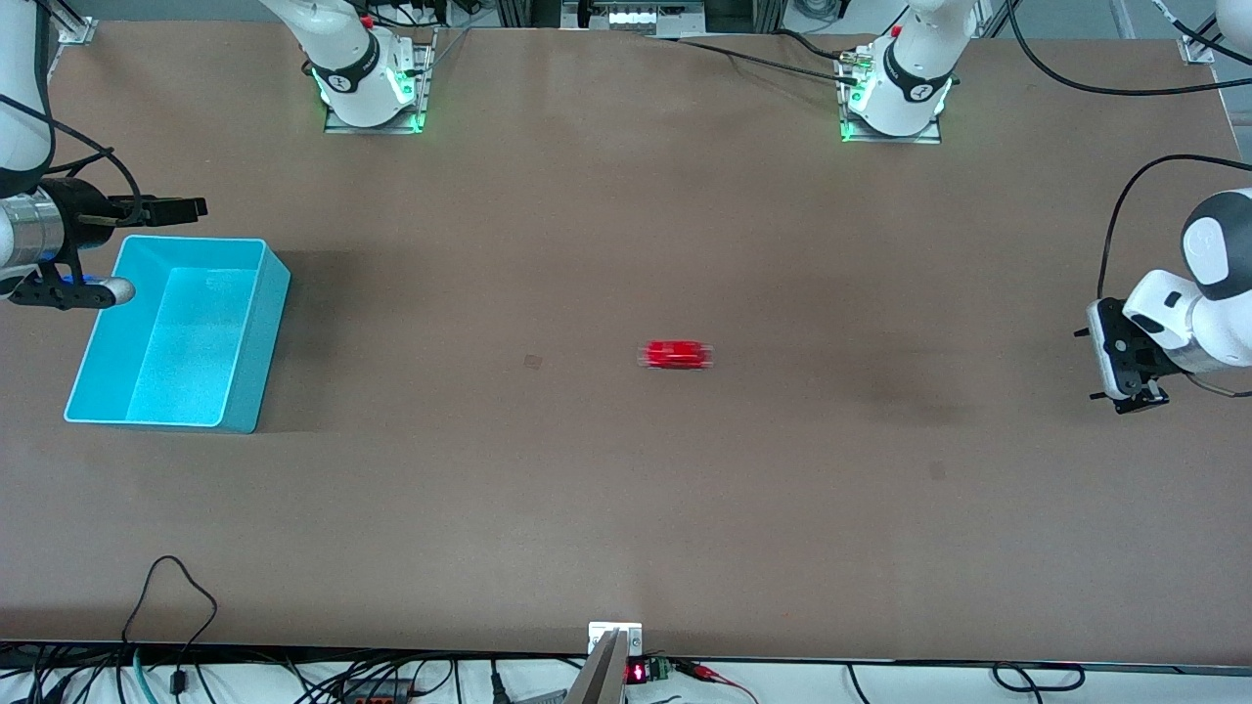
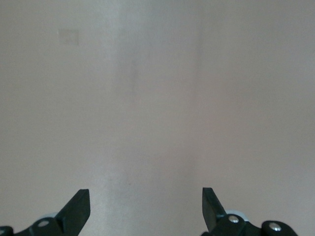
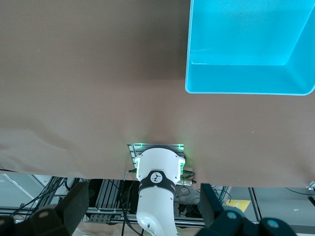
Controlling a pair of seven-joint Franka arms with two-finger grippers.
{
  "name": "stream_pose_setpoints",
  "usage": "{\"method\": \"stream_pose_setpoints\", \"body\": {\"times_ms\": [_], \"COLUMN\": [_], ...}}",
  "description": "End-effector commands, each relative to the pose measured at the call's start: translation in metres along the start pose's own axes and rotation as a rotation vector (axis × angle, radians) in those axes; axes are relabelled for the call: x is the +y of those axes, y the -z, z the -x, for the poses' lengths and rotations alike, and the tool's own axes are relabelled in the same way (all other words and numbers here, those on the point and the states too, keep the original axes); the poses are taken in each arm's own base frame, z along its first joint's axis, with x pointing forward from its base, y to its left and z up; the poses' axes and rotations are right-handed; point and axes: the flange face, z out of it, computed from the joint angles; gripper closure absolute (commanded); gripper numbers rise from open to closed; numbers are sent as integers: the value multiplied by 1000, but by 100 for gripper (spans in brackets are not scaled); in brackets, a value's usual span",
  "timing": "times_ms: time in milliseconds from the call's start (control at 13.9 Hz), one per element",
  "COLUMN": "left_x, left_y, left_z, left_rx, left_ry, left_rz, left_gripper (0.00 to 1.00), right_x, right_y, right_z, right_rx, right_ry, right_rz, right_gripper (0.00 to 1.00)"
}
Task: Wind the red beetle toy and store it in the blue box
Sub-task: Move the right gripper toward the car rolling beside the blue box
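Note:
The red beetle toy (image 1: 675,355) lies on the bare brown table near its middle, and its outline looks smeared. The blue box (image 1: 259,342) stands open and empty at the right arm's end of the table; one of its walls also shows in the right wrist view (image 3: 246,78). My right gripper (image 1: 152,249) hangs open and empty over the box's outer corner (image 3: 142,201). My left gripper (image 1: 1110,376) hangs open and empty over bare table at the left arm's end (image 2: 146,204), well apart from the toy.
The two arm bases (image 1: 370,83) (image 1: 895,93) stand along the table's edge farthest from the front camera. Cables and a small metal mount (image 1: 614,640) lie along the nearest edge. A faint mark (image 1: 532,361) is on the table beside the toy.

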Motion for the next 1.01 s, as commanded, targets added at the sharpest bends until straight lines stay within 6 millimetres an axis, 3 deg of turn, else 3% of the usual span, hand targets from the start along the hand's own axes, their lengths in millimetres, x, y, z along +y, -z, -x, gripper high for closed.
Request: {"method": "stream_pose_setpoints", "body": {"times_ms": [0,360,935], "left_x": [-1,1,1], "left_y": [11,26,27], "left_z": [-11,-39,-42], "left_rx": [-19,-26,-26], "left_ry": [27,58,63], "left_rz": [13,57,59], "left_gripper": [0,0,0], "right_x": [-2,-3,-12], "right_y": [0,1,11], "right_z": [0,0,0], "right_rx": [0,6,94], "right_ry": [17,22,46], "right_rz": [-20,-26,-35], "right_gripper": [0,0,0]}}
